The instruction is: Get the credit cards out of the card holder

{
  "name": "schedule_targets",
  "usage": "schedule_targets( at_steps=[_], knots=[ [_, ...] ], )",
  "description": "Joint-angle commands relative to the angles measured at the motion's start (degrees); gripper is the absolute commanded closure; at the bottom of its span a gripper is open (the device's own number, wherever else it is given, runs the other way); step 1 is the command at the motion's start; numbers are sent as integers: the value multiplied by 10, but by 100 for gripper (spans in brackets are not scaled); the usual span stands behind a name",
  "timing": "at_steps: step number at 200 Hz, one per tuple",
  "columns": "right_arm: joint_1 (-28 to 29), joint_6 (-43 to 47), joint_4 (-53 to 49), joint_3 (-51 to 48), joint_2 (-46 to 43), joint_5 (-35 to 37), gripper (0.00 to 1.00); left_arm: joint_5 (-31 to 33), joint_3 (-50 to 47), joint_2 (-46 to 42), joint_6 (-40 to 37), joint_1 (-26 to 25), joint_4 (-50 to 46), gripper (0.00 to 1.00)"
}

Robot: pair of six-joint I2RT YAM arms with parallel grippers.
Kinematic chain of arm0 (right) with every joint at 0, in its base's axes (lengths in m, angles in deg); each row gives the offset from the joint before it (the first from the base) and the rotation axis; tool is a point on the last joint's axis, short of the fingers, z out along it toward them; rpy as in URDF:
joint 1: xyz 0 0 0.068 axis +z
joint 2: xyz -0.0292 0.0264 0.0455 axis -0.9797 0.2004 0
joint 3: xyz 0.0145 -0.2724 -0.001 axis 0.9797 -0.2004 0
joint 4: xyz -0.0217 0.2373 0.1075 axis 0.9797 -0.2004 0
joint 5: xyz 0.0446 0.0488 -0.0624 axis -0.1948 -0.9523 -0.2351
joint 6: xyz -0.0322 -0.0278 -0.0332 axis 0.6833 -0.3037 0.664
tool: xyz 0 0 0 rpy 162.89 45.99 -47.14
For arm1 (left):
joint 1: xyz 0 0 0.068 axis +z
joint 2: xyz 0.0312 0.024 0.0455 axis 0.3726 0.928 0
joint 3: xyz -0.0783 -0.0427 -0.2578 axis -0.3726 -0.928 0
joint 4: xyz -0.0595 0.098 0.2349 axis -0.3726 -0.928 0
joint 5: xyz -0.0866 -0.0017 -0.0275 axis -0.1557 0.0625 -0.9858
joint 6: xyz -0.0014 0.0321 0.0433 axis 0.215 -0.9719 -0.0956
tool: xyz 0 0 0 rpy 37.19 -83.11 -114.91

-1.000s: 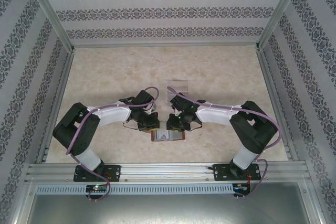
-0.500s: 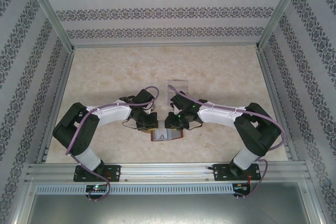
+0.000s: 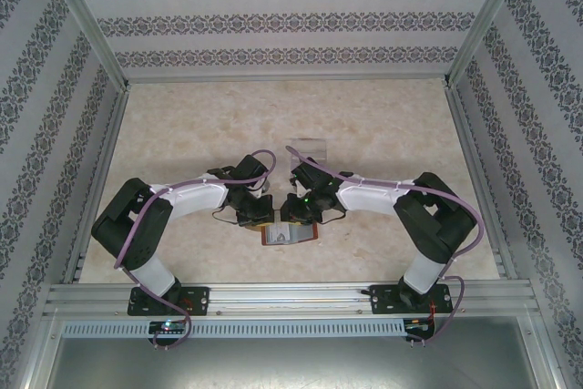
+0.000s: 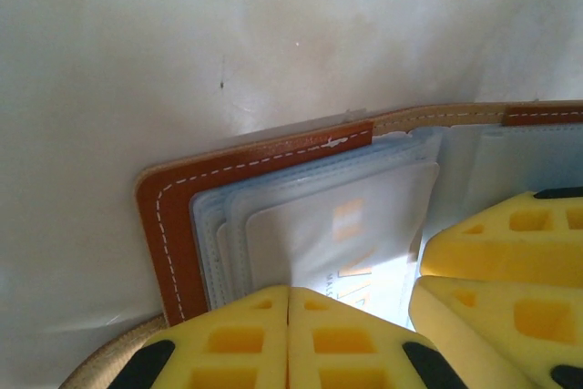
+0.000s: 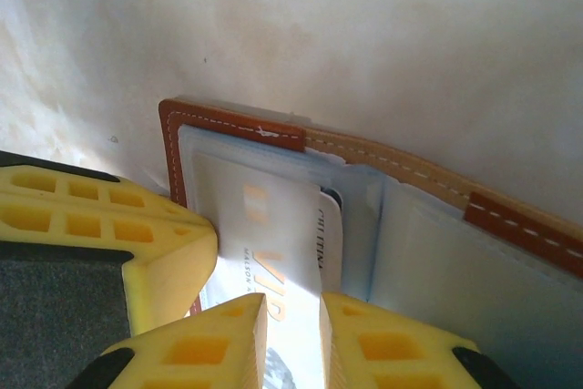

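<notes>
The reddish-brown card holder (image 3: 290, 235) lies open on the table near the front edge, with both grippers over it. In the left wrist view its leather edge (image 4: 168, 216) frames grey-blue pockets, with a pale credit card (image 4: 355, 225) printed "VIP" tucked in. My left gripper (image 4: 289, 316) is shut, fingertips together, pressing down on the holder's left part. My right gripper (image 5: 291, 334) hovers over the same pale card (image 5: 264, 225), its jaws a narrow gap apart with the card's face showing between them. A second pale card (image 5: 330, 234) peeks out behind it.
A clear plastic tray (image 3: 310, 150) sits just behind the grippers. The tan strap (image 5: 392, 157) runs along the holder's far edge. The left gripper's yellow finger (image 5: 91, 234) crowds the right gripper's left side. Cage walls ring the marbled table (image 3: 182, 125).
The right gripper has shifted slightly left over the card holder and its arm has folded in. The left gripper has stayed put on the holder.
</notes>
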Motion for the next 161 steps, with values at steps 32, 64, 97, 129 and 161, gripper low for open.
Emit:
schedule_targets(
  at_steps=[32,64,97,129,161],
  knots=[
    [-1,7,-36,14,19,29,78,9,-1,12,-8,-5,-15,93],
    [0,16,-70,13,10,58,78,12,1,11,-9,-5,-21,92],
    [0,18,-104,11,-13,86,78,16,5,10,-13,-5,-28,91],
    [0,19,-116,15,-33,90,78,19,9,11,-18,-5,-36,91],
    [-3,10,-86,6,-58,75,76,24,20,1,-20,-5,-52,91]
  ],
)
